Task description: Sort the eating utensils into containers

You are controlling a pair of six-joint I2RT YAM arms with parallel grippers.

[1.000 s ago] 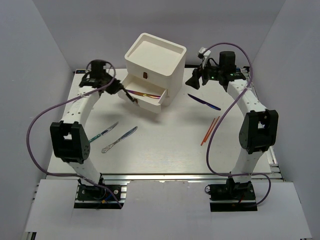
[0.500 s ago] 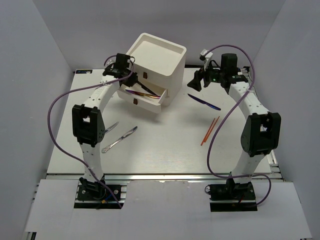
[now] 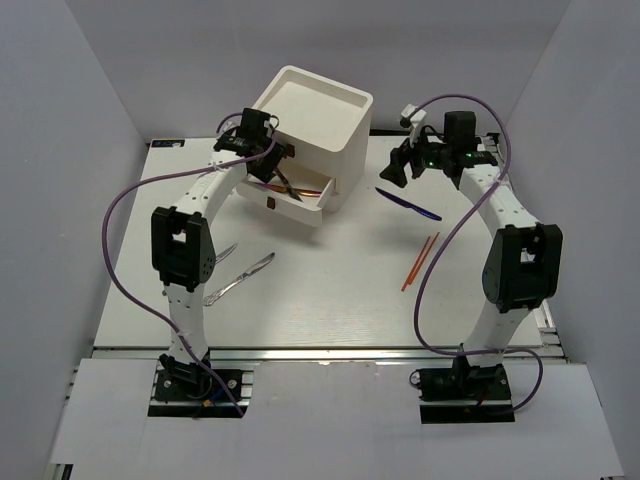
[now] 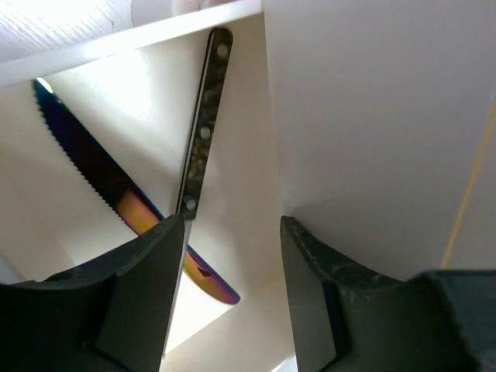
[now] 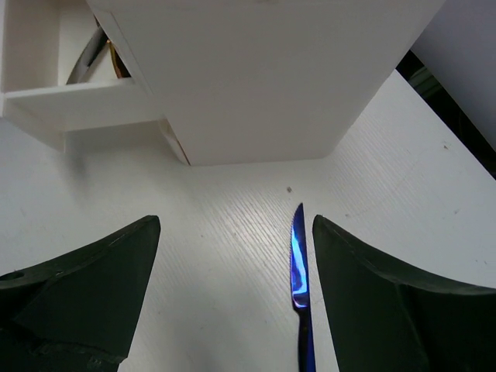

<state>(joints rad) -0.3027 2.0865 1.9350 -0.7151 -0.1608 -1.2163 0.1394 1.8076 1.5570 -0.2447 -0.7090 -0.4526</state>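
White unit (image 3: 312, 122) at the far middle of the bench (image 3: 330, 300), one drawer (image 3: 305, 192) pulled out toward the near left. Right over that open drawer, left hand (image 3: 272, 168), pointing down into it; spread not readable from above. Just right of the unit, right hand (image 3: 393, 170), above the bench and clear of everything. Flat on the bench, near and right of that hand, blue knife (image 3: 408, 204). Nearer again, chopsticks (image 3: 420, 260) side by side, well apart from the unit. On the near left, silver knife (image 3: 240, 279), and just beside it a half-hidden utensil (image 3: 226, 250), partly covered by the left arm (image 3: 180, 250).

From the left wrist: left hand (image 4: 230, 232) released, fingers (image 4: 143, 302) spread, nothing pinched between them. Below, drawer (image 4: 147, 108) floor with serrated iridescent knife (image 4: 85, 174) lying aslant and dark-handled utensil (image 4: 204, 128), three rivets, crossing it. Handle end at the drawer's wall, metal end running down beside the left-side finger; touching or not, cannot tell. Unit's (image 4: 372, 116) white face across the right half.

From the right wrist: right hand (image 5: 234, 232) wide apart and empty, fingers (image 5: 85, 294) well separated. Between them in view, blue knife (image 5: 300, 287) on the bench (image 5: 116, 186), nearer the right-side finger, tip toward the unit (image 5: 256, 77). Open drawer (image 5: 54, 97) at the far left, contents too small to name.
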